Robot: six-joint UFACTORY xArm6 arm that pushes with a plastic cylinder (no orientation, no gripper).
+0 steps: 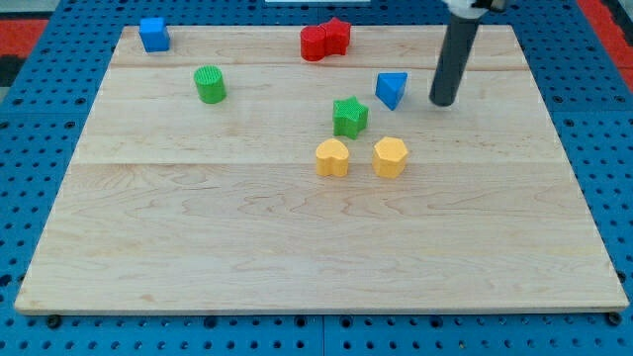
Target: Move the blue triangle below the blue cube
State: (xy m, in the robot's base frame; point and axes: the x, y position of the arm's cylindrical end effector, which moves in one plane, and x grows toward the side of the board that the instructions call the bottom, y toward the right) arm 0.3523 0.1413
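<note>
The blue triangle (392, 89) lies on the wooden board right of centre, near the view's top. The blue cube (153, 34) sits at the board's top left corner, far from the triangle. My tip (443, 102) rests on the board just to the right of the blue triangle, a small gap apart from it. The dark rod rises from the tip toward the view's top.
A green star (350, 117) sits just below-left of the triangle. A yellow heart (332, 157) and a yellow hexagon (390, 156) lie below it. A green cylinder (210, 85) is at left. A red cylinder (315, 44) and a red star (338, 35) touch at top centre.
</note>
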